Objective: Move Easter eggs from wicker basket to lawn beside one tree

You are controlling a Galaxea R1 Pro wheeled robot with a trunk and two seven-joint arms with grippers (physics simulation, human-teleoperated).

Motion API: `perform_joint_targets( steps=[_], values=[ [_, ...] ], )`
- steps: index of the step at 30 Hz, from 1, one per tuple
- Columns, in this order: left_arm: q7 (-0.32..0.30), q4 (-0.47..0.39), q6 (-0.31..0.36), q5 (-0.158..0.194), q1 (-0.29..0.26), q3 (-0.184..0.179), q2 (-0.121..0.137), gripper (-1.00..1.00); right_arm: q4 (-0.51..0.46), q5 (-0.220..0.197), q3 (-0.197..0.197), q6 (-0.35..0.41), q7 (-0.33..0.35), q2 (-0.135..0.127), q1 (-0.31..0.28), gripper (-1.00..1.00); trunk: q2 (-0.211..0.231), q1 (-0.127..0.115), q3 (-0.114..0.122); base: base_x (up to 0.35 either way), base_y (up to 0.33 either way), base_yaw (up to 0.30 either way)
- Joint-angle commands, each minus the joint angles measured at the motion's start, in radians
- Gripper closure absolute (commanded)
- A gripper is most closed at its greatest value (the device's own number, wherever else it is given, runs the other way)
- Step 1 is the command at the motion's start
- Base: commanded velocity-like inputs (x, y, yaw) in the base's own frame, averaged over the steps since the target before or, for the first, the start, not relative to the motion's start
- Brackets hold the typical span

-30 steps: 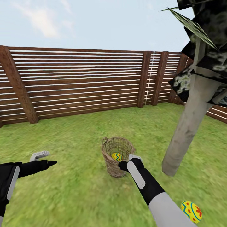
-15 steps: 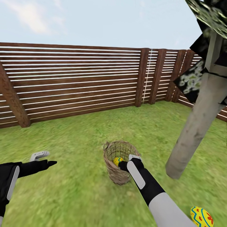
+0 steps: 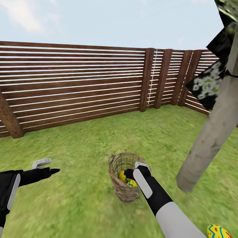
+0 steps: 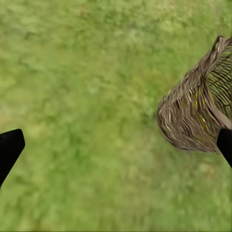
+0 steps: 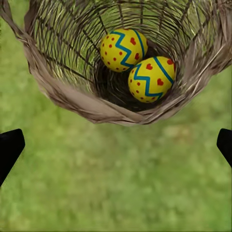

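Two Easter eggs lie touching at the bottom of the wicker basket [image 5: 121,92]: both yellow, each with dots and hearts. The basket stands on the lawn [image 3: 76,205], near the tree [image 3: 211,138]. A third egg [image 3: 218,231] rests on the grass by my right arm, close to that trunk, though the frame edge crops it, so I can't tell exactly how close.

My right gripper [image 3: 135,169] hangs at the basket's rim, its tips spread wide and empty in the right wrist view. My left gripper [image 3: 46,167] waits well apart over grass, also spread and holding nothing.

Over the last second my whole view has slid: basket lower, tree further right, while my arms kept their pose. I judge my body has closed in, so the next reach into the basket should be shorter.
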Motion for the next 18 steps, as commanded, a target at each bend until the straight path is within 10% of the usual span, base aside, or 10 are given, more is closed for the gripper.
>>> perform_joint_targets(
  steps=[1, 18],
  values=[
    [-0.005, -0.001, 0.006, -0.002, -0.001, 0.001, 0.000, -1.00, -0.001, -0.009, 0.001, 0.001, -0.010, 0.000, -0.001, -1.00, 0.000, 0.000, -0.001, 0.249, 0.013, -0.003],
    [-0.005, -0.001, 0.006, 0.000, -0.001, 0.003, 0.000, -1.00, 0.001, -0.010, 0.000, 0.001, -0.010, 0.000, -0.001, -1.00, 0.000, 0.000, -0.001, 0.153, 0.083, -0.114]
  ],
)
